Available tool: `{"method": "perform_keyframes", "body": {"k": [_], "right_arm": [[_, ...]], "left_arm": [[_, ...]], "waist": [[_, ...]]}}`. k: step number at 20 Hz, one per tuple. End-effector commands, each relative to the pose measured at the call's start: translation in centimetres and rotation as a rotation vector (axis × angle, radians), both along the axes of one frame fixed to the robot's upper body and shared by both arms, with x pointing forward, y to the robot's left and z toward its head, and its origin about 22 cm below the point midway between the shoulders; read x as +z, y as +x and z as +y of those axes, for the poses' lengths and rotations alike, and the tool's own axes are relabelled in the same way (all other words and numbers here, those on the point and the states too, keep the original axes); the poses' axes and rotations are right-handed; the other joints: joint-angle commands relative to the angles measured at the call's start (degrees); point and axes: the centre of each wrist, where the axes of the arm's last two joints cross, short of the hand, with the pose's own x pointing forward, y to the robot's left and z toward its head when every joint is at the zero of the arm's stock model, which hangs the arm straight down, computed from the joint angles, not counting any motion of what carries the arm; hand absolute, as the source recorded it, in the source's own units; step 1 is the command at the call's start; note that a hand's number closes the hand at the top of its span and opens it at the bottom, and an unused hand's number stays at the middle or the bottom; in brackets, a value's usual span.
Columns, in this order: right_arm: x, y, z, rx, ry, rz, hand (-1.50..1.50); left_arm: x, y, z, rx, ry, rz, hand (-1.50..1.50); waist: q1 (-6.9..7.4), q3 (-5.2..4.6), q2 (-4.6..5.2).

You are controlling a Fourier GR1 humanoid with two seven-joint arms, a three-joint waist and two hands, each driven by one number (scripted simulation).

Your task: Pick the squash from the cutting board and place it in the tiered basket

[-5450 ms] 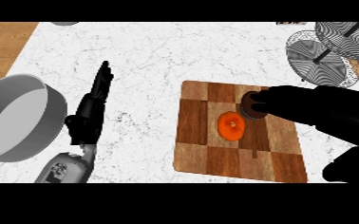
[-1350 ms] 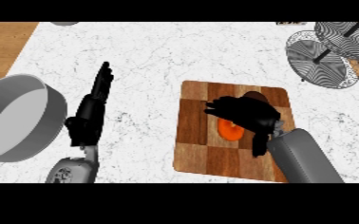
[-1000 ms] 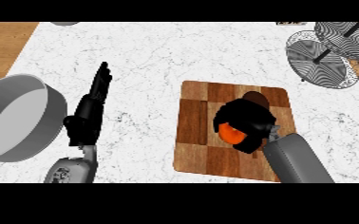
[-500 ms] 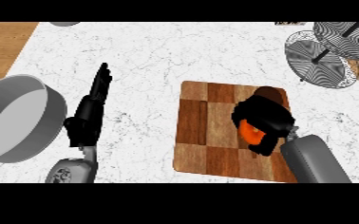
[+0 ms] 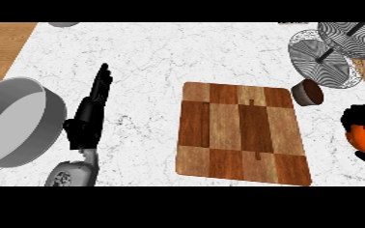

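Observation:
The orange squash (image 5: pixel 358 135) shows as a small patch at the view's right edge, off the cutting board (image 5: pixel 241 132), with my right hand (image 5: pixel 352 118) curled round it. Most of that hand is cut off by the edge. The checkered wooden board now carries nothing. The tiered basket (image 5: pixel 328 55), wire with striped round tiers, stands at the upper right. My left hand (image 5: pixel 91 111) rests open on the marble counter, left of the board, fingers pointing away.
A small brown cup (image 5: pixel 307 92) sits between the board's far right corner and the basket. A large grey pot (image 5: pixel 22 121) stands at the left edge. A wooden surface strip (image 5: pixel 14 38) borders the counter's far left.
My right hand closed round the squash on the board, lifted it and carried it right, off the board to the view's edge. The left hand stayed still.

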Motion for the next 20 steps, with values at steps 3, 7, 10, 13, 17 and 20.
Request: {"method": "perform_keyframes", "body": {"k": [3,7,10,13,17,20], "right_arm": [[8.0,-1.0,-6.2,-0.06,0.109,-0.159,1.5],[14.2,-1.3,-8.2,-0.083,0.214,-0.234,1.5],[18.1,-1.6,-8.8,-0.117,0.259,-0.24,1.5],[21.1,-2.5,-10.2,-0.128,0.322,-0.23,1.5],[23.3,-1.6,-9.9,-0.186,0.352,-0.244,1.5],[24.3,-1.8,-10.5,-0.195,0.447,-0.183,1.5]], "left_arm": [[0.3,-0.7,-1.2,-0.018,-0.005,0.005,0.0],[-1.2,-0.2,-1.3,-0.024,0.004,0.005,0.0],[0.2,-0.3,-0.7,-0.015,0.001,0.03,0.0],[-1.1,0.0,-1.5,-0.005,0.007,0.002,0.0],[-1.0,-1.4,-1.2,-0.021,0.002,0.001,0.0],[0.4,-0.5,-1.3,-0.033,-0.006,-0.008,0.0]], "waist": [[0.2,-0.06,-0.25],[-0.06,-0.11,-0.17],[0.52,-0.1,-0.2],[0.54,-0.1,-0.05],[1.27,-0.09,-0.02],[1.55,-0.08,0.02]]}}
